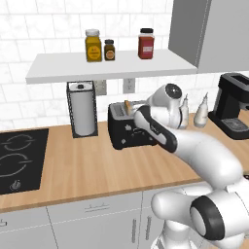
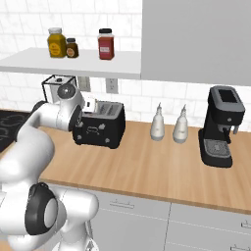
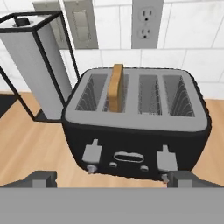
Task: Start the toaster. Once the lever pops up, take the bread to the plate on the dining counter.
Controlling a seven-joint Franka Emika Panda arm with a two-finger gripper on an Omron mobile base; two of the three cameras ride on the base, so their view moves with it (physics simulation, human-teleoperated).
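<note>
Hand view looks down on the toaster (image 3: 135, 127), a black boxy body with a grey top plate cut by four long slots, each lined with thin wire guides. On its front face I see two grey levers, one toward each end, a small oval window between them, and little knobs along the lower edge. The bread (image 3: 116, 87) stands on edge in the second slot from the left in this view, tan with a darker crust, its upper part rising above the grey top. My gripper (image 3: 111, 177) hangs just in front of the toaster's face, a little above it, with its two dark fingertips (image 3: 41, 178) spread wide, one near each lower corner of the toaster's front; they hold nothing and I cannot tell whether they touch the body.

Just beside the toaster, on the bread's side, stands a paper towel roll (image 3: 33, 61) in a black wire frame. Behind the toaster on the tiled wall are a white outlet (image 3: 147, 22) and a switch plate (image 3: 81, 22).

From the left base view the toaster (image 1: 127, 127) sits on the wooden counter (image 1: 87, 170) between the towel holder and two white bottles (image 1: 202, 112). Just beyond the bottles from the toaster stands the black coffee machine (image 2: 220, 125). Three jars (image 2: 105, 44) sit on the shelf above the toaster.
</note>
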